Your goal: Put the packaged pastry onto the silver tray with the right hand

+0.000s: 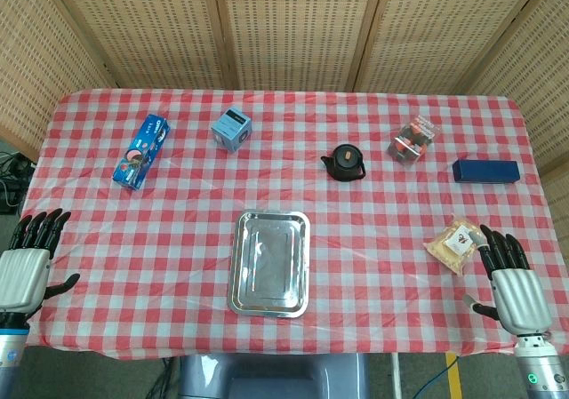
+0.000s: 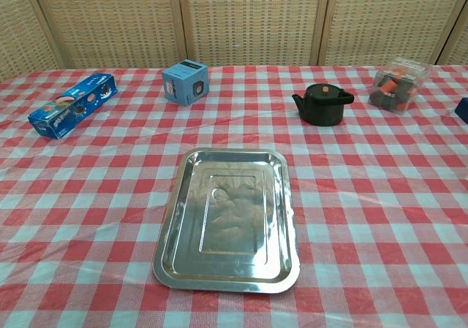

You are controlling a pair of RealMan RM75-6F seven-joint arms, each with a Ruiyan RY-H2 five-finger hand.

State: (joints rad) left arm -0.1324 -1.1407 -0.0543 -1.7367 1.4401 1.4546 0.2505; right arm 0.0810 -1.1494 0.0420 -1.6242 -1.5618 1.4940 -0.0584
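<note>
Right hand at rest beside the pastry, nothing grabbed yet

In the head view the packaged pastry [image 1: 453,243] sits lower right, just beside the right hand [image 1: 511,285], whose fingers are spread and holding nothing. I'd come over the crinkly bag and pinch it gently across the middle, then carry it left to the silver tray [image 1: 272,303] at lower centre. Left hand [image 1: 27,266] rests released, lower left.

Red-and-white checked tablecloth [image 1: 178,230] under a silver tray [image 1: 271,263].
Black teapot [image 1: 345,163], navy box [image 1: 484,170], blue carton [image 1: 142,151], pale-blue cube box [image 1: 232,131]; packaged pastry [image 1: 455,243] looks tan, perhaps with a label.
</note>
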